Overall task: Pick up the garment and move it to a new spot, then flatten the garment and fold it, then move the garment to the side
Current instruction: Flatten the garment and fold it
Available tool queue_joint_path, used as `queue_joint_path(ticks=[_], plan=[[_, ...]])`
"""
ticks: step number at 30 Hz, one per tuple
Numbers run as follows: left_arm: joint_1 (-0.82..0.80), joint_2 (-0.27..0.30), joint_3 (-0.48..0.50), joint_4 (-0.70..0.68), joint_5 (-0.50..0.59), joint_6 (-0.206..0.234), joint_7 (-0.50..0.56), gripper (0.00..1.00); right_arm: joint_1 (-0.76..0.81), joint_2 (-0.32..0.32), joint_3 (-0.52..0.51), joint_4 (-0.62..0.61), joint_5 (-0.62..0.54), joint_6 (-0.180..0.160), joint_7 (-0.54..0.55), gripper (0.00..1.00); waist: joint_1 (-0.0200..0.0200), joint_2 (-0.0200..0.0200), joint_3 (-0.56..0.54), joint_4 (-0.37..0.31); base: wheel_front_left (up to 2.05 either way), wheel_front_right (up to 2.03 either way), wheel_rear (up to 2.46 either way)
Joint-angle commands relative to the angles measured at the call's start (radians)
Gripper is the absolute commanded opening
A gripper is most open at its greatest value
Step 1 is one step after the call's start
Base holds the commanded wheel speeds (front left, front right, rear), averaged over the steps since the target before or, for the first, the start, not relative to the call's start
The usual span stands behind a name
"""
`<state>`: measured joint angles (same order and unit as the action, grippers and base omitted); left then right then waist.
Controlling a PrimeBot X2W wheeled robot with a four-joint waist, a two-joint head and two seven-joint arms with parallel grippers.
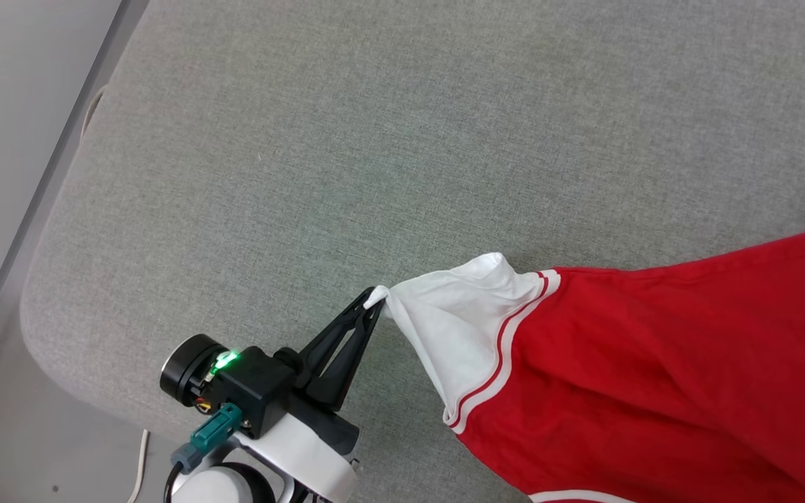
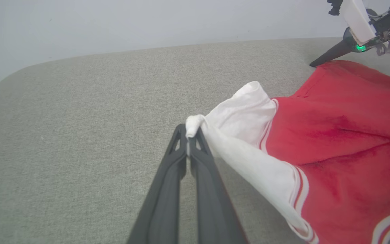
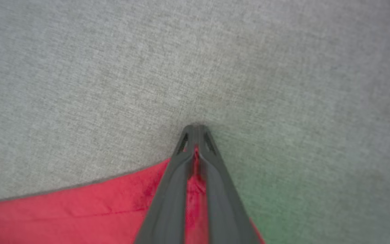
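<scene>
The garment (image 1: 654,363) is a red T-shirt with a white, stripe-trimmed sleeve (image 1: 455,318), stretched across the grey padded surface toward the right edge of the head view. My left gripper (image 1: 374,297) is shut on the tip of that white sleeve, seen close up in the left wrist view (image 2: 191,130). My right gripper (image 3: 196,130) is shut on a red corner of the garment (image 3: 113,210), its tips touching the surface. It also shows far off in the left wrist view (image 2: 313,63) at the shirt's red corner (image 2: 347,112). The printed front is hidden.
The grey fabric surface (image 1: 374,140) spreads wide beyond the shirt. Its rounded corner and left edge (image 1: 32,279) drop to a pale floor, where a white cable (image 1: 140,461) lies. A pale wall (image 2: 147,23) rises behind the surface.
</scene>
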<state>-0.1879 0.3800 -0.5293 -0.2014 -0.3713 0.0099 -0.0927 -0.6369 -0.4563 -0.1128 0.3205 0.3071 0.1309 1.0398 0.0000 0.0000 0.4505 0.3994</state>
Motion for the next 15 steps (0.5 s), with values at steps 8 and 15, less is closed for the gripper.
queue_joint_path(ticks=[8,15], plan=[[0.000,0.013,0.014,0.009,-0.005,0.017,-0.006,0.00,0.016,0.023,0.041,0.056,0.037,0.000,-0.063,0.00,0.0000,0.0000,-0.062,-0.042,0.00,0.00,0.00],[0.023,0.036,0.028,0.009,-0.011,0.033,0.002,0.00,0.000,0.017,0.079,0.073,0.096,0.000,-0.163,0.00,0.0000,0.0000,-0.149,-0.096,0.00,0.00,0.00]])
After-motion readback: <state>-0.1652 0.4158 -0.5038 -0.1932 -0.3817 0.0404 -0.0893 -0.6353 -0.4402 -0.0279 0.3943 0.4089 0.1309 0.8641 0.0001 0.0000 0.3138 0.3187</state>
